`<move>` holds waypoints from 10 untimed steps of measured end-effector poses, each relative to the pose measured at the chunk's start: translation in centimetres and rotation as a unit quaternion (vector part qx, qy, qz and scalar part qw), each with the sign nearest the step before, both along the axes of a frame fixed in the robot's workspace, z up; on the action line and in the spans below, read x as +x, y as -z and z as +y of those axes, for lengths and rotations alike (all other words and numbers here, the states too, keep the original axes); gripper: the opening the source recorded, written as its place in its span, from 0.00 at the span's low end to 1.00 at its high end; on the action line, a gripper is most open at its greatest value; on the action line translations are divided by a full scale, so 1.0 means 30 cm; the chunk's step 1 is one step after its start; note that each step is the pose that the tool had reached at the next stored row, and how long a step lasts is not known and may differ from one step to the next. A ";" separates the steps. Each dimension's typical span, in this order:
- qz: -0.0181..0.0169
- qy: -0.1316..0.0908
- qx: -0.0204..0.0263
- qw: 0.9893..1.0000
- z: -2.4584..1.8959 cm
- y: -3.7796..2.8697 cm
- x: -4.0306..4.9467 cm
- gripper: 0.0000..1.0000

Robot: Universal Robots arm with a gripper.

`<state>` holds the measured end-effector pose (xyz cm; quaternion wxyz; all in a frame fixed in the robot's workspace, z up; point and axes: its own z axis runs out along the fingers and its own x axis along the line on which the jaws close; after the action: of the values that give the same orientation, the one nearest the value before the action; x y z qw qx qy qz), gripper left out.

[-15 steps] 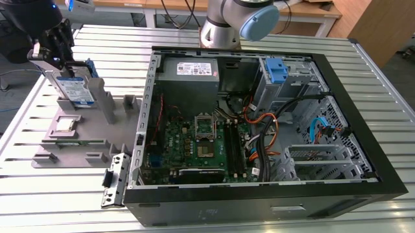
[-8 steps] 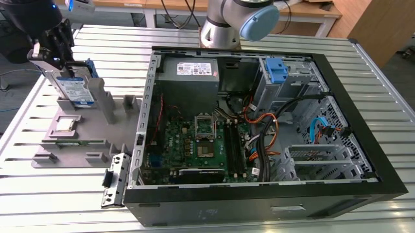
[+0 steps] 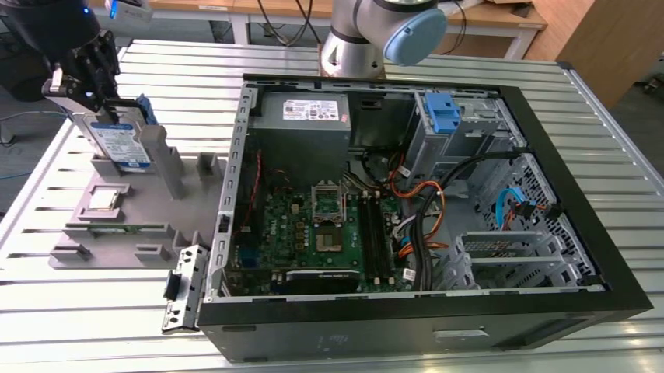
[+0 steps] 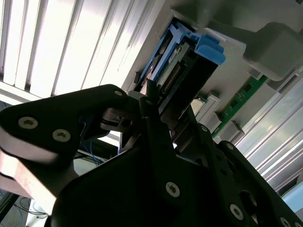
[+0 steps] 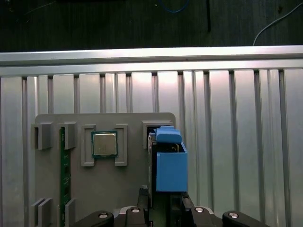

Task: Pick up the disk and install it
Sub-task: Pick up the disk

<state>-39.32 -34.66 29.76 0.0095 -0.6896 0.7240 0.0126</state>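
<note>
1. Slatted metal table [image 3: 612,155] carries an open computer case [image 3: 415,334] and, at the case's 9 o'clock in the exterior view, a grey parts holder [image 3: 114,233].
2. Standing on edge in that holder is the disk [image 3: 117,144], with its long axis upright and its label face showing.
3. The end effector [image 3: 96,105] sits at the disk's 12 o'clock, straight above it, with its jaws narrow and seemingly clamped on the top edge.
4. A bare blue bracket [image 3: 442,115] sits in the bay at the case's 1 o'clock corner.
5. Print on the disk's white-and-blue label and on the grey box's [image 3: 311,110] sticker is too small to read.
</note>
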 end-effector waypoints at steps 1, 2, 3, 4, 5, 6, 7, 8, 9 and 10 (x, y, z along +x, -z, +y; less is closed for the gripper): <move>0.000 0.000 0.000 1.000 0.000 0.000 0.000 0.35; 0.000 0.000 0.000 1.000 0.000 -0.002 0.000 0.35; 0.000 0.000 0.000 1.000 0.000 -0.003 0.000 0.35; 0.000 0.000 0.000 1.000 0.000 -0.006 0.000 0.35; 0.000 0.000 0.000 1.000 0.000 -0.006 0.000 0.35; 0.000 0.000 0.000 1.000 0.000 -0.006 0.000 0.35; 0.000 0.000 0.000 1.000 0.000 -0.007 0.000 0.35; 0.000 0.000 0.000 1.000 0.000 -0.008 0.000 0.35; 0.000 0.000 0.000 1.000 0.000 -0.008 0.000 0.35; 0.000 0.000 0.000 1.000 0.000 -0.008 0.000 0.35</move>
<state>-39.33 -34.66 29.99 0.0095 -0.6896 0.7240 0.0127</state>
